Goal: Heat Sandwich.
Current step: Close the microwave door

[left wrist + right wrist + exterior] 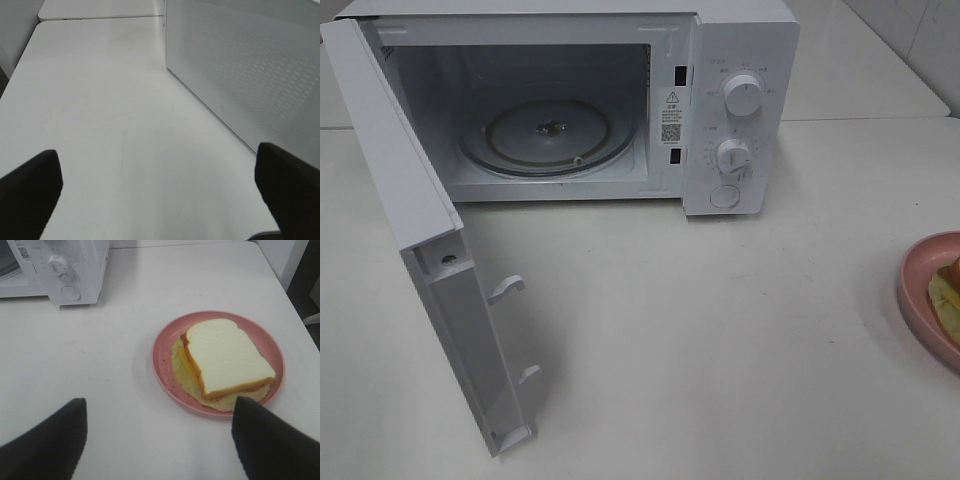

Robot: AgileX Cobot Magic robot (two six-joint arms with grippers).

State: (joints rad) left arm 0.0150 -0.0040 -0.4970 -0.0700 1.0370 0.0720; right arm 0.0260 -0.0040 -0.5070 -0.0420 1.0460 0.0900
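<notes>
1. The microwave [620,100] stands at the back of the white worktop [700,340], its door [430,260] swung wide open toward the front left.
2. Inside the cavity the glass turntable [548,135] lies bare.
3. Two white dials [743,97] and a round button [725,196] sit on the panel to the right of the cavity.
4. The sandwich [225,357] lies flat on a pink plate [165,365] at the right edge of the worktop, well apart from the microwave; pale yellow filling pokes out beneath the bread.
5. The right tool [157,437] is released, jaws spread wide, hovering above the worktop just short of the plate and touching nothing.
6. The left tool [160,190] is likewise released, jaws wide apart, above bare worktop beside the perforated face of the door.
</notes>
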